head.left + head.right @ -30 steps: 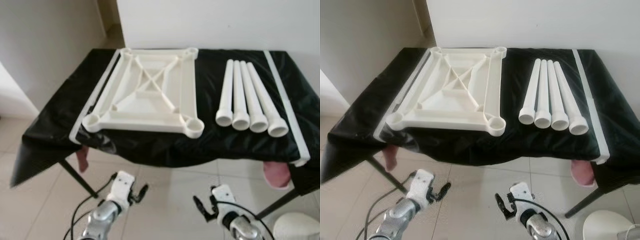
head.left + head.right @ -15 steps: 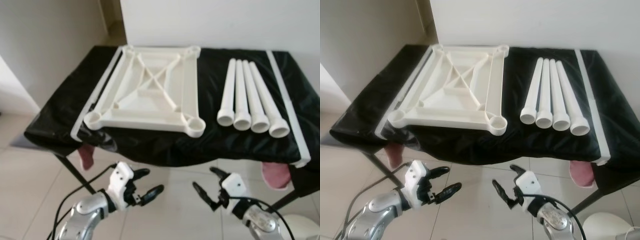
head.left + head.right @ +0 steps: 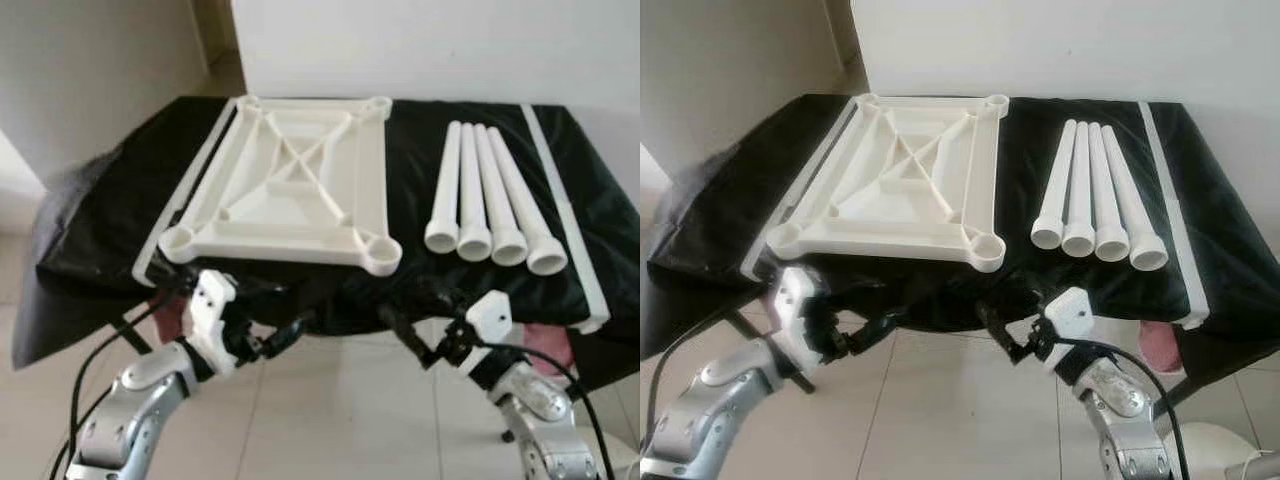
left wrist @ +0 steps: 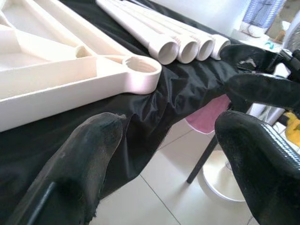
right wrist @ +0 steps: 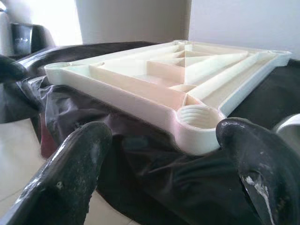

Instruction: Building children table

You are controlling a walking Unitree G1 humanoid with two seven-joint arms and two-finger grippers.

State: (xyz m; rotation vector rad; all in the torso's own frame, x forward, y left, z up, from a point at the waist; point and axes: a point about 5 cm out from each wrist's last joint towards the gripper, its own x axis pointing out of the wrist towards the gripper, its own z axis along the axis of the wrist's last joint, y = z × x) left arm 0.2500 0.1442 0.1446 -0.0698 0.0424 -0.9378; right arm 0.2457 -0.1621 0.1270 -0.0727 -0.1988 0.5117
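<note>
Your left gripper point(image 3: 272, 325) and right gripper point(image 3: 415, 318) — both spread — sit low-centre, below the white tabletop frame point(image 3: 290, 190) and four legs point(image 3: 487, 205).

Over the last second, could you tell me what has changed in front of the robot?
Both arms have risen: the left gripper and right gripper now sit open at the near edge of the black-covered table, holding nothing. The white tabletop frame and four white legs lie unmoved.

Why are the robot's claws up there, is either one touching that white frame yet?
Apart. Right wrist view: black cloth separates its open fingers from the white frame.
</note>
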